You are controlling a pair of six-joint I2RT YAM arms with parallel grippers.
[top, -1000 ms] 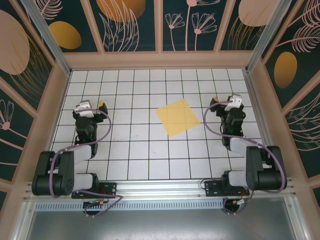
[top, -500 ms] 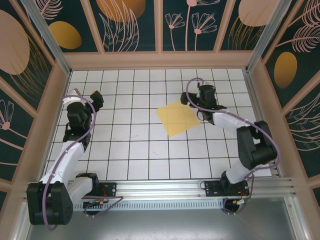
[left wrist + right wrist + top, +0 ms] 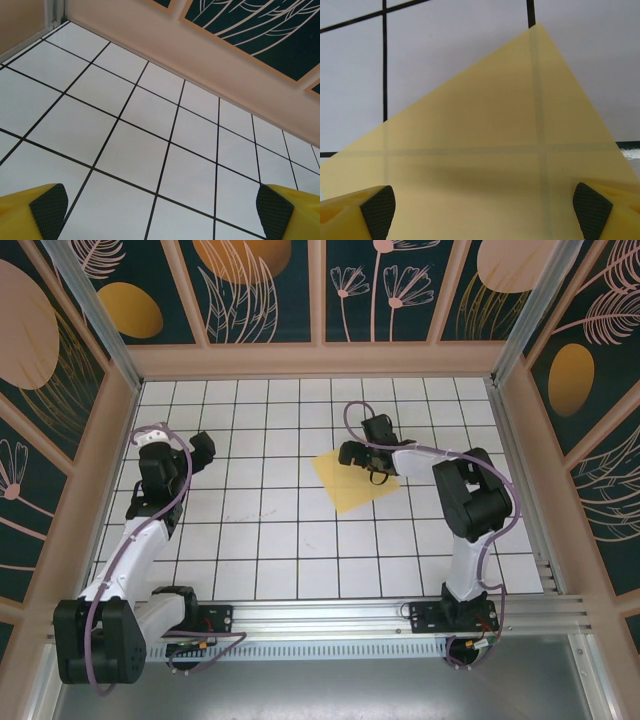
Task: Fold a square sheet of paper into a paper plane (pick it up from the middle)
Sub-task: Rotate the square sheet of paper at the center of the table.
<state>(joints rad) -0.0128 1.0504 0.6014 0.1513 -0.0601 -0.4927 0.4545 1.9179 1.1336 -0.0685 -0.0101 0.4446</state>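
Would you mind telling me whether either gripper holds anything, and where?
Nothing is held: right gripper open over the square sheet of paper, left gripper open.

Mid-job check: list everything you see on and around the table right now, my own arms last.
sheet of paper: one, yellow-orange, lying flat and unfolded on the table, right of centre
table: one, white tiles with black grid lines
walls: three sides, dark panels with orange and pink plant drawings in beige frames
rail: one, silver, along the near edge, carrying both arm bases
left claw: one, yellow fingers with black pads, open, over bare tiles on the table's left side
right claw: one, yellow fingers with black pads, open, low over the sheet of paper; contact cannot be told
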